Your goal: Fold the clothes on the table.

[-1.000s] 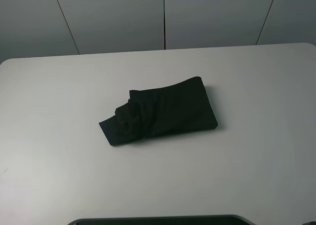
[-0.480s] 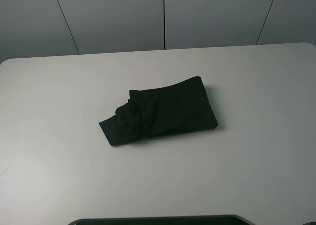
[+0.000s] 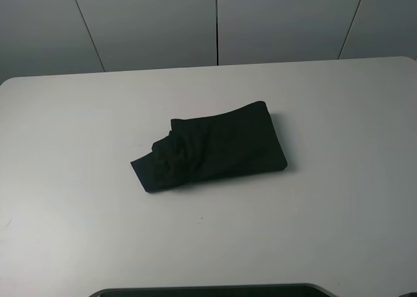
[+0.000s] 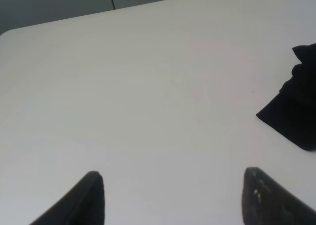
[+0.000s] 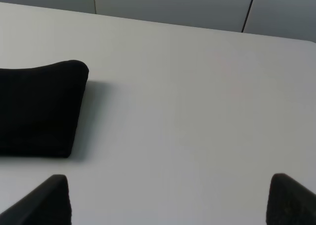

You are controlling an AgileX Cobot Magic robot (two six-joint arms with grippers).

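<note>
A black garment (image 3: 212,147) lies folded into a compact bundle in the middle of the white table (image 3: 78,180). Its left end is rumpled. It also shows in the left wrist view (image 4: 295,111) and in the right wrist view (image 5: 39,109). Neither arm shows in the exterior high view. My left gripper (image 4: 173,195) is open and empty over bare table, apart from the garment's rumpled end. My right gripper (image 5: 168,198) is open and empty over bare table, apart from the garment's smooth end.
Grey wall panels (image 3: 215,23) stand behind the table's far edge. A dark curved edge (image 3: 208,290) shows at the table's near side.
</note>
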